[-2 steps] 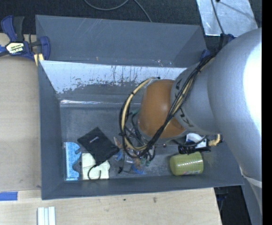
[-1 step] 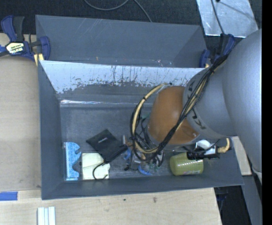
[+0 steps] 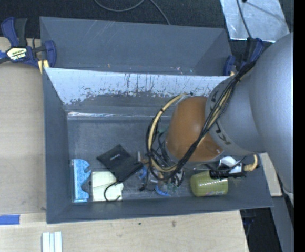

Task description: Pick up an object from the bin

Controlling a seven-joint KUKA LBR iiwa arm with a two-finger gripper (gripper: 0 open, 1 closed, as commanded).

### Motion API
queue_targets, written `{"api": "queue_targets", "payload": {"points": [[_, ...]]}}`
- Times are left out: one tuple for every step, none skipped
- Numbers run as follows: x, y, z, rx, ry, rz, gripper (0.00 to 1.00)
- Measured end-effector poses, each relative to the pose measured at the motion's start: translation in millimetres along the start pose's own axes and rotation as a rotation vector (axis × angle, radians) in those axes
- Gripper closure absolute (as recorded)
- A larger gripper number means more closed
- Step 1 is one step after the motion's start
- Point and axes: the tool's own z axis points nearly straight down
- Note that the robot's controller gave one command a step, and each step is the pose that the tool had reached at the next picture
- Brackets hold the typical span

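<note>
Several small things are spread along the front strip of the grey metal bin [image 3: 105, 133], close under its near wall. The gripper [image 3: 159, 181] is seen low in the bin, at the middle of that strip. It is placed below the arm's orange cover [image 3: 192, 127] and a bundle of black and yellow cables [image 3: 158, 140] that loops around it. Its tip is masked by those cables, so whether it is open or closed cannot be told, and nothing can be made out as gripped.

Directly beneath it a small blue piece [image 3: 164, 191] is found on the floor, just beside the near wall; its kind cannot be told. To the left of the gripper in the view, a flat black pouch [image 3: 117, 159] is laid at a slant, with its right corner brought close to the cables. Further left, a cream-white lump [image 3: 101, 180] is set, with a thin black cord curled over it. A blue spongy block [image 3: 80, 180] is stood against that lump at the left end of the strip, near the bin's left wall.

On the other side of the gripper, an olive-green cylinder [image 3: 209, 185] is laid on its side, just beside it. A small white object [image 3: 227, 163] is seen above the cylinder, partly covered by a black cable.
</note>
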Motion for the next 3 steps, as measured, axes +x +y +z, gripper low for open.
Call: {"api": "queue_targets", "payload": {"points": [[0.3,-0.1,-2.4,0.000,0.000,0.000,1.00],[1.1,-0.8,-13.0,0.002,0.003,0.000,1.00],[0.3,-1.0,-30.5,0.002,0.000,-0.001,1.00]]}}
